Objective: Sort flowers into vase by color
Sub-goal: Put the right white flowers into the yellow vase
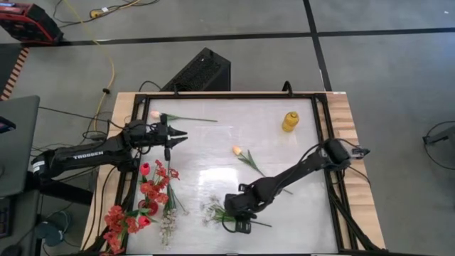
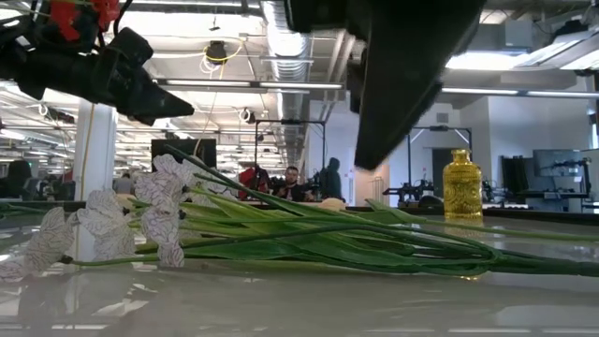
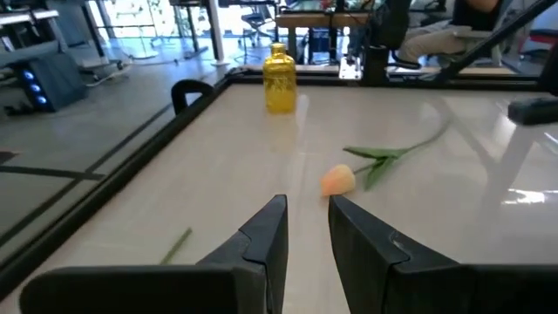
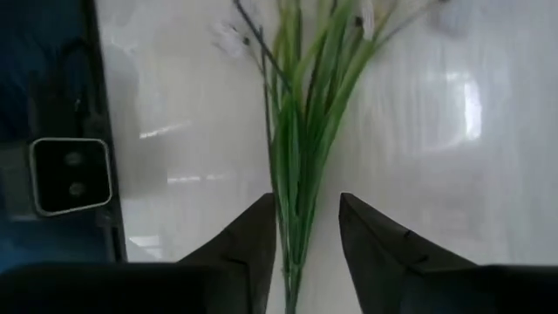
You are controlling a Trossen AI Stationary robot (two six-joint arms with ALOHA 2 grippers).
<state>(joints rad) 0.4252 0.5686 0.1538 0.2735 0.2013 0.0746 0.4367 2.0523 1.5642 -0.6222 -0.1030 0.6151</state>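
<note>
The right gripper (image 4: 305, 253) hangs low over the white spray (image 1: 217, 211) lying at the counter's (image 1: 270, 149) near edge, fingers parted astride its stems; a shallow pinch may shed thin stalks. The left gripper (image 3: 305, 235), narrow and empty, waits by the reds (image 1: 153, 186).

Non-task stuff you've got in view: table (image 1: 213, 153) has a glossy white top inside a black frame, wooden edges showing both sides. Black case (image 1: 199, 71) sits on the floor just beyond the table's far edge. Yellow cable (image 1: 108, 67) runs across the grey floor, far-left side; red machine (image 1: 25, 21) in the far-left corner. Laptop-like dark panel (image 1: 18, 142) left of the table. Low view: open workshop behind, ceiling ducts (image 2: 281, 37), people (image 2: 292, 183) seated in the background, too small for detail.
</note>
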